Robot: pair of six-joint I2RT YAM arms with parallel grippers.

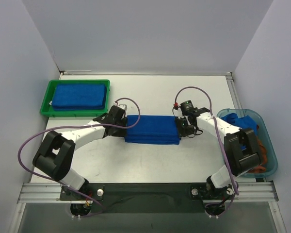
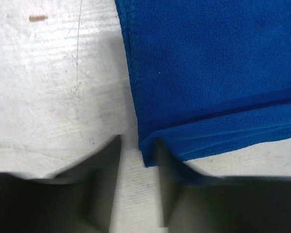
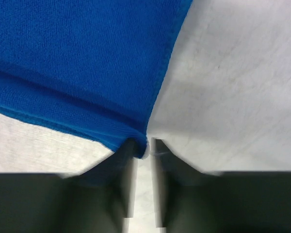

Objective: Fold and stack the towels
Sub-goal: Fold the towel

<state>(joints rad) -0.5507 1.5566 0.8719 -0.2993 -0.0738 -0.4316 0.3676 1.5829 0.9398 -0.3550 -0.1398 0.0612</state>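
The folded blue towel (image 1: pixel 152 129) lies mid surface (image 1: pixel 150 160), between the arms. Left jaws and right jaws stand slightly apart at its end corners; withdraw straight so no layer drags open.

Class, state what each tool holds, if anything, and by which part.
Left tool: nothing; a corner of the towel lies beside its parted jaws. Right tool: towel corner at its tips, pinch cannot be told.

- Folded blue towel (image 2: pixel 208 73): far end cut off by the frame edge in both wrist views.
- Rust-brown towel (image 1: pixel 263 154) in bin (image 1: pixel 247 112): mostly hidden behind right arm (image 1: pixel 242 145).
- Left gripper (image 2: pixel 138 150) fingers (image 2: pixel 102 189): blurred.
- Speck (image 2: pixel 38 18) on desk (image 2: pixel 48 97): too small to identify.
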